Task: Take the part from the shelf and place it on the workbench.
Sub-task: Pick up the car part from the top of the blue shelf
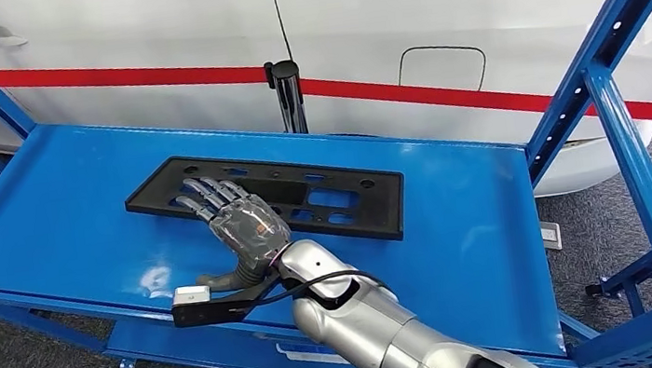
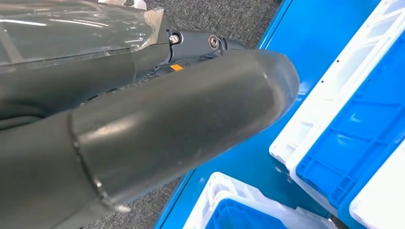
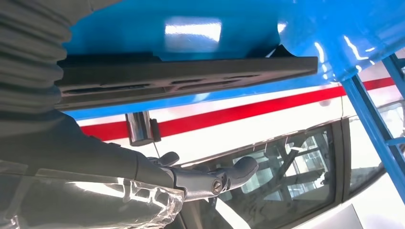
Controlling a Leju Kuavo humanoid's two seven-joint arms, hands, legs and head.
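Where fingers lie flat — one right hand (image 1: 248, 228), one part (image 1: 304, 187).

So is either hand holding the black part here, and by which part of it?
Not held yet. The right hand lies flat over the near left end of the black part, fingers extended, not closed. The left hand holds nothing.

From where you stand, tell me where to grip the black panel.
Grip the panel by its near long edge, coming from the front. It lies flat on the shelf, so a thumb must likely hook under that edge. The right hand rests over its left end.
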